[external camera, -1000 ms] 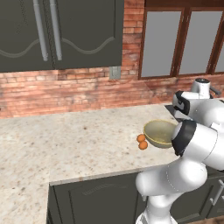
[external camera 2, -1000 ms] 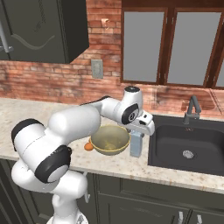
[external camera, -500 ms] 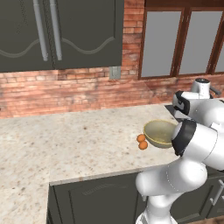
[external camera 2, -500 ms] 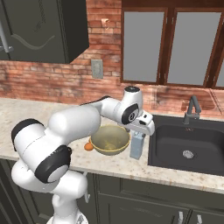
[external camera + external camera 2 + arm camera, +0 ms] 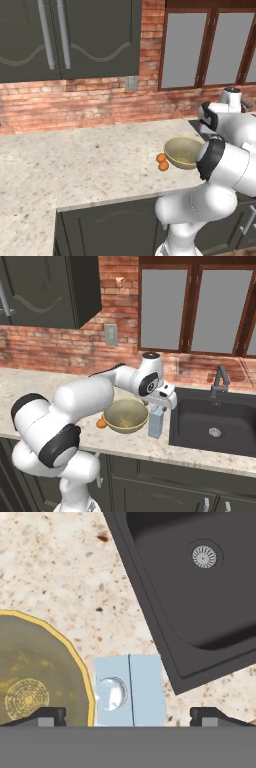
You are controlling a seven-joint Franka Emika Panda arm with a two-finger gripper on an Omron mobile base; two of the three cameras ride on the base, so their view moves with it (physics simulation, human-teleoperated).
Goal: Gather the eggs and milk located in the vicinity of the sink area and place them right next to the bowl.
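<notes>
The milk [image 5: 156, 422] is a pale blue carton standing upright on the counter, close against the right side of the olive-tan bowl [image 5: 125, 416]. My gripper [image 5: 159, 404] hovers just above the carton, open. In the hand view the milk [image 5: 129, 689] lies between my widely spread fingertips [image 5: 47, 716], with the bowl [image 5: 35, 677] at the left and the dark sink [image 5: 200, 577] at the upper right. Two orange-brown eggs [image 5: 161, 158] [image 5: 163, 166] rest on the counter against the bowl's [image 5: 183, 151] left side. One egg [image 5: 101, 424] peeks out beside the bowl in the right base view.
The black sink [image 5: 215, 416] with its angular faucet [image 5: 220, 378] sits right of the milk. A speckled counter [image 5: 75, 165] stretches far to the left. The brick wall [image 5: 60, 346] and dark upper cabinets [image 5: 75, 40] stand behind.
My fingers have spread wide, away from the milk carton, which stays standing next to the bowl. The arm has hardly moved.
</notes>
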